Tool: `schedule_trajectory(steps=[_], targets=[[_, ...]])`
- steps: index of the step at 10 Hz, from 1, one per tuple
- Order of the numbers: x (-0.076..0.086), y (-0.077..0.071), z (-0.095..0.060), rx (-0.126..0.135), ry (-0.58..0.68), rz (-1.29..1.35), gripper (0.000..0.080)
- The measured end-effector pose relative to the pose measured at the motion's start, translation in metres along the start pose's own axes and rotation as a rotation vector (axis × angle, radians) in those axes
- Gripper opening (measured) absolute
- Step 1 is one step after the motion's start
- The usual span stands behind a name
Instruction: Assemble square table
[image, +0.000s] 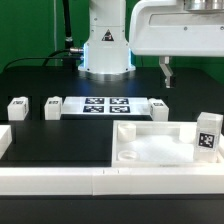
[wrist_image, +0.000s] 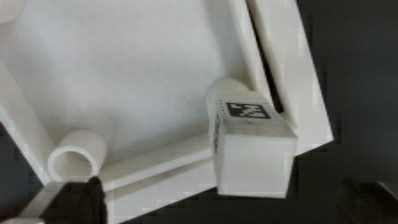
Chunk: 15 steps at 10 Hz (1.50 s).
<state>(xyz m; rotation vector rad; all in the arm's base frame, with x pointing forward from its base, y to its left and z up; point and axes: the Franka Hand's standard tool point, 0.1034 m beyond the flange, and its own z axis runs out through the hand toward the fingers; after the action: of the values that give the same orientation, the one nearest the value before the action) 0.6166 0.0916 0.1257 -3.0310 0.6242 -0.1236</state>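
White plastic parts lie on a black tabletop (image: 60, 140). The square slab (image: 150, 148) of the table lies with its recessed underside up at the near edge, towards the exterior view's right, its front side against the long border rail (image: 60, 180). One tagged leg (image: 208, 132) stands upright at the slab's corner on the exterior view's right, its black-and-white tag facing the camera. In the wrist view the same leg (wrist_image: 249, 140) rises from the slab's raised rim (wrist_image: 267, 70), tag on a side face, and a round corner socket (wrist_image: 75, 155) shows in the recess, well apart from the leg.

Three loose legs rest farther back on the tabletop: two (image: 17, 108) (image: 52, 108) to the exterior view's left of the marker board (image: 105, 106), and one (image: 160, 107) just beside its other end.

The white arm (image: 175, 30) reaches in from the exterior view's upper right, beside the robot base (image: 105, 50). One dark finger (image: 167, 72) hangs in the air above the tabletop, apart from every part. In the wrist view a dark fingertip (wrist_image: 54, 205) sits off to the side of the leg without touching it: the jaws are released and carry nothing.
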Motion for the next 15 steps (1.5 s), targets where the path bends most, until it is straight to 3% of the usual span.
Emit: schedule_trajectory(steps=[4, 7, 10, 11, 13, 14, 15], targets=[[-0.002, 0.003, 0.007, 0.015, 0.028, -0.010, 0.0649], [-0.041, 0.042, 0.022, 0.010, 0.047, -0.076, 0.0649], [-0.037, 0.039, 0.021, 0.016, 0.051, -0.094, 0.0649], [-0.039, 0.056, 0.028, 0.031, 0.049, -0.105, 0.0649], [-0.067, 0.087, 0.044, 0.019, 0.051, -0.117, 0.0649], [-0.074, 0.098, 0.049, 0.016, 0.038, -0.109, 0.0649], [-0.070, 0.093, 0.047, 0.020, 0.043, -0.110, 0.0649]])
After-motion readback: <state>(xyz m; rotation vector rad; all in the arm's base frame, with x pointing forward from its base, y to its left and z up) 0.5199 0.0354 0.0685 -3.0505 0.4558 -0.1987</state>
